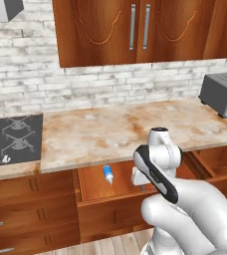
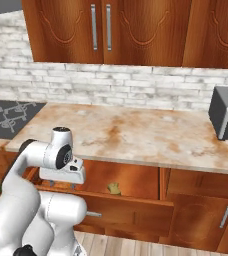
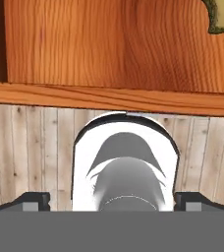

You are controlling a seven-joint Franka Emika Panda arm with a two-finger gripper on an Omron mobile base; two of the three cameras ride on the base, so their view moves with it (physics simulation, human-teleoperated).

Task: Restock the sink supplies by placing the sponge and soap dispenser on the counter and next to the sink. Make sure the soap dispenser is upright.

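Open wooden drawer (image 1: 98,187) under beige marble-look counter (image 1: 125,132). Slim blue soap dispenser with white pump (image 1: 108,174) lies inside; tan-olive sponge (image 2: 114,188) sits apart in the same drawer. Tool (image 3: 112,201) spread wide, empty, above the drawer. No readable writing.

The table (image 1: 135,129) looks like polished marble, beige with rust blotches. The open drawer (image 1: 120,187) is glossy grained wood (as are the cabinets (image 2: 136,30)). The soap dispenser (image 1: 108,174) looks smooth blue plastic; the sponge (image 2: 114,188) dull, soft.
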